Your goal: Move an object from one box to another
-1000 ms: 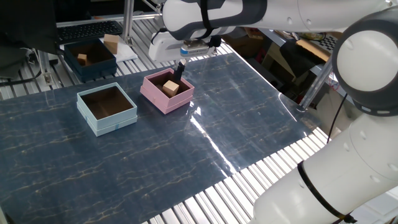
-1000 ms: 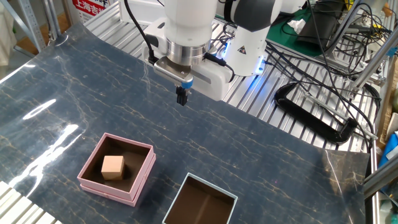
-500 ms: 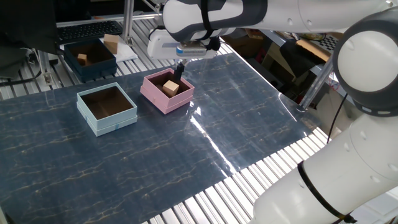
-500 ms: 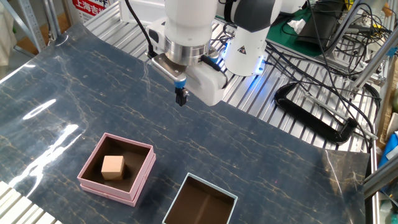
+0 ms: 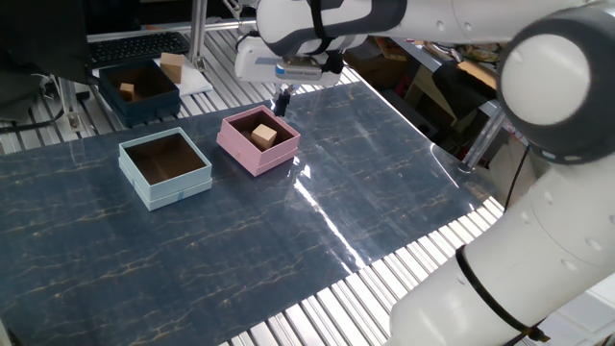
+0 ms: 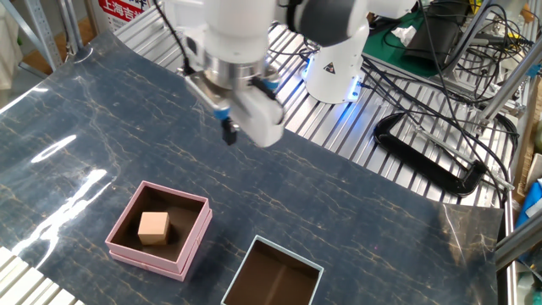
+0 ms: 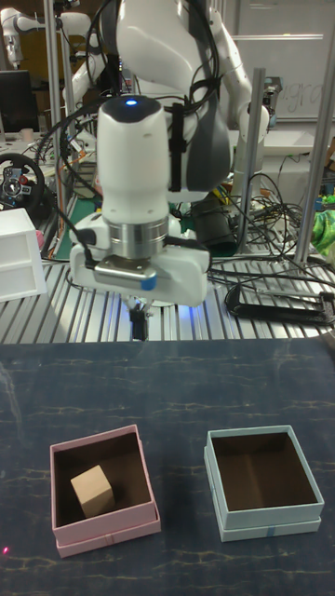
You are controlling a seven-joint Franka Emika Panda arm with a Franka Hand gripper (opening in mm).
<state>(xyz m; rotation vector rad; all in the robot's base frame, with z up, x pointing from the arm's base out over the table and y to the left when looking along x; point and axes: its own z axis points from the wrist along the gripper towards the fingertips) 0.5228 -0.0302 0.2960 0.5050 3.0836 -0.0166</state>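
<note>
The small tan wooden cube (image 5: 264, 135) (image 6: 153, 227) (image 7: 92, 491) lies inside the pink box (image 5: 240, 154) (image 6: 148, 258) (image 7: 107, 535). Beside it stands the light blue box (image 5: 178, 192) (image 6: 288, 252) (image 7: 270, 529), whose brown inside holds nothing. My gripper (image 5: 282, 99) (image 6: 229, 131) (image 7: 139, 324) hangs above the table just behind the pink box's far edge, clear of the cube. Its dark fingers are pressed together, shut on nothing.
A dark navy box (image 5: 144, 106) with wooden pieces in it sits on the slatted metal frame at the back left. The robot base (image 6: 334, 63) and black cables (image 6: 423, 161) are behind the marbled table mat.
The gripper has shifted sideways along the back of the pink box, with the wrist turning. Cube and boxes have not moved.
</note>
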